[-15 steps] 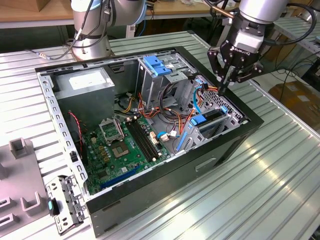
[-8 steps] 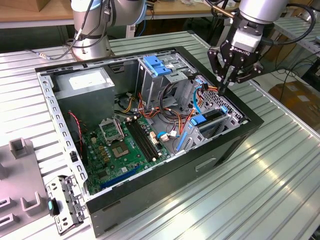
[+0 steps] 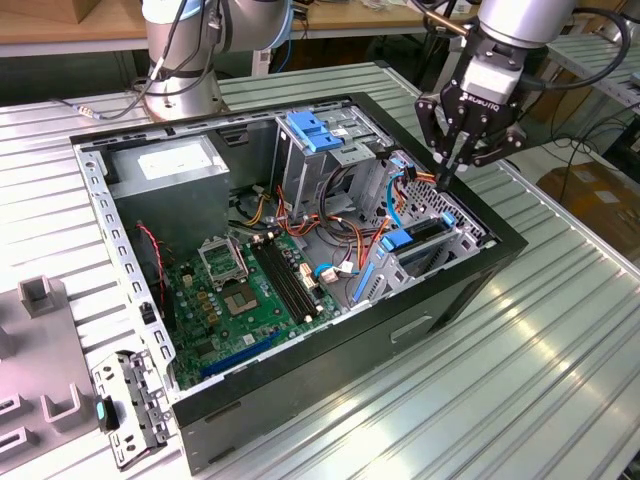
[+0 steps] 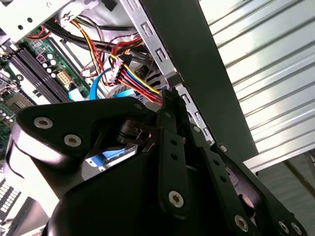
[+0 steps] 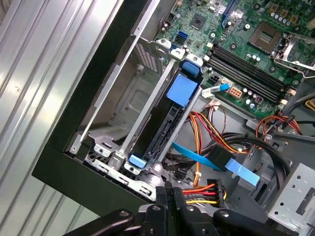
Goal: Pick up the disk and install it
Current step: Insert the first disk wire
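Fingers nearly closed, holding some thin cables — my gripper (image 3: 447, 176) hangs over the open computer case (image 3: 470, 275), near its wall. Below, the disk (image 5: 165, 123) stands on edge in its metal bay (image 5: 123, 101) — beside coloured cables (image 5: 206, 132).

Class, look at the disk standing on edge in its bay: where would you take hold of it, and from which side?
Probably by the blue carrier tabs at the ends of the upper edge of the disk, with the claw coming straight down from above. The bay walls cover its flat faces, so only that narrow edge is exposed.
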Robot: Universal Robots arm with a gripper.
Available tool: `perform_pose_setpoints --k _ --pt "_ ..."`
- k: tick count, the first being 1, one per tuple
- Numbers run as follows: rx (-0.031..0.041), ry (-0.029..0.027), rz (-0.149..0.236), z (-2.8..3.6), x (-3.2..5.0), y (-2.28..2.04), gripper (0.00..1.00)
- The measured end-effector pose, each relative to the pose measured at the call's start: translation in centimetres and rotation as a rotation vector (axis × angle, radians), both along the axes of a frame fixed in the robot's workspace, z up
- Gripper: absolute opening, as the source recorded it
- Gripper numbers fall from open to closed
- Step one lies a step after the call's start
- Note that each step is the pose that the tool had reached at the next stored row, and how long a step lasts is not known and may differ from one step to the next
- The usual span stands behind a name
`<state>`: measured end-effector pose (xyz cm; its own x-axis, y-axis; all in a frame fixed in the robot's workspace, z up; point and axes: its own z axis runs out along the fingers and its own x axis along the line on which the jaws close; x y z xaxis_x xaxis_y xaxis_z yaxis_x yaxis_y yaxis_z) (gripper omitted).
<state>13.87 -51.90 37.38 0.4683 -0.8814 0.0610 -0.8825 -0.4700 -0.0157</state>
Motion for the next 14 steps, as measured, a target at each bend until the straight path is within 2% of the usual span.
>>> perform_pose_setpoints --k 14 --pt "-0.0001 0.0 -0.211 -0.11 0.0 0.0 0.16"
